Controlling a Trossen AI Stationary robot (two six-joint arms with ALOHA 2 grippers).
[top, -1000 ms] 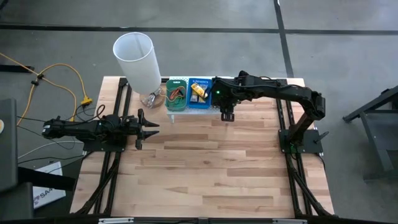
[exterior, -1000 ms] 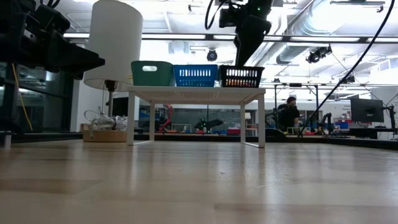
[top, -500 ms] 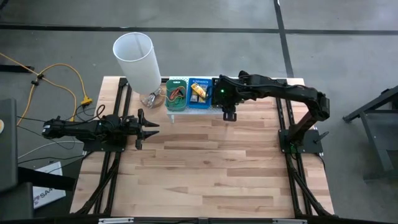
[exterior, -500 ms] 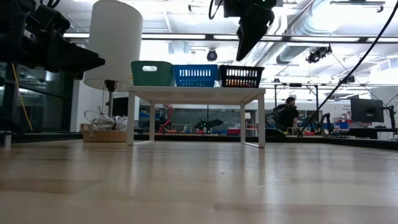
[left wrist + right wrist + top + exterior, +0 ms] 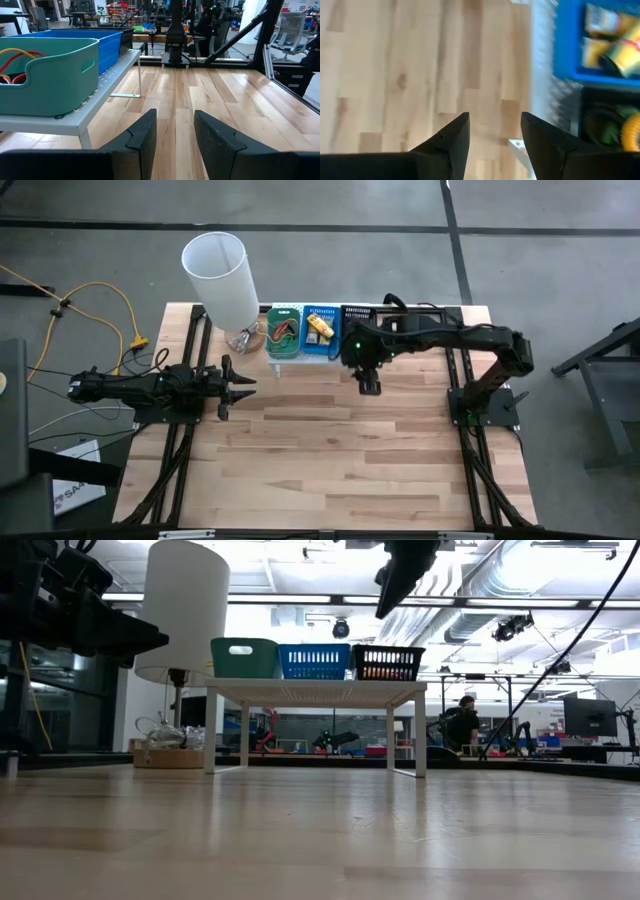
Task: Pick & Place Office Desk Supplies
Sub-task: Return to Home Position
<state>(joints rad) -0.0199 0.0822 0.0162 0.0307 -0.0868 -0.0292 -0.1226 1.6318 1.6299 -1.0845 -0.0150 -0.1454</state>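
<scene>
We see the three trays standing side by side on the white shelf (image 5: 315, 690), upper centre of the high view. In the low view they read left to right: green tray (image 5: 244, 657), blue tray (image 5: 314, 661), black tray (image 5: 388, 662). From above, the row runs left to right, while each tray's long axis runs from the top of the picture to the bottom, short ends facing the low camera.

The green tray (image 5: 284, 330) holds red and yellow wires. The blue tray (image 5: 320, 328) holds yellow boxes. The black tray's contents show best in the right wrist view, as green and yellow coils.

The right gripper (image 5: 368, 385) hangs over bare table (image 5: 340, 450) just below the shelf in the high view, pointing towards the lower edge. Its jaws stand apart with nothing between them (image 5: 492, 117).

The left gripper (image 5: 240, 388) waits at the table's left side, pointing right, jaws also spread and empty (image 5: 175, 114). The white lamp (image 5: 220, 277) stands left of the shelf.
</scene>
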